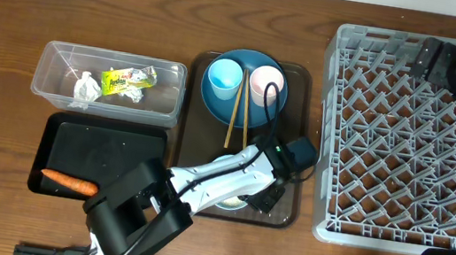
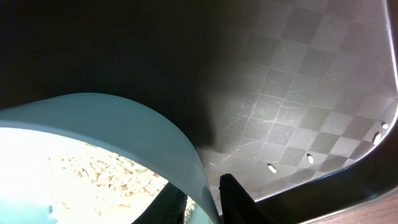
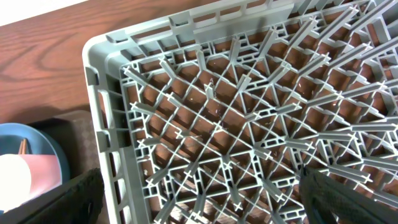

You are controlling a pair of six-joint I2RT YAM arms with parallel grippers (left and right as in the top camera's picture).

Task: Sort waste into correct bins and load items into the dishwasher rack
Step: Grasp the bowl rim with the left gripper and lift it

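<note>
My left gripper (image 2: 202, 202) is part open around the rim of the light-blue bowl (image 2: 124, 124), one finger inside and one outside; white rice (image 2: 93, 168) lies in the bowl. From overhead the left gripper (image 1: 265, 195) is at the near end of the brown serving tray (image 1: 302, 75), and my arm hides most of the bowl (image 1: 233, 202). The blue plate (image 1: 240, 102) carries a light-blue cup (image 1: 224, 76), a pink cup (image 1: 266, 84) and chopsticks (image 1: 238, 116). My right gripper (image 3: 211, 205) hangs open and empty over the grey dishwasher rack (image 3: 99, 124).
The clear tub (image 1: 47, 75) holds a crumpled tissue (image 1: 84, 88) and a yellow-green wrapper (image 1: 127, 80). The black tray (image 1: 108, 151) in front of it holds a carrot (image 1: 70, 182). The rack (image 1: 330, 115) fills the right side of the table.
</note>
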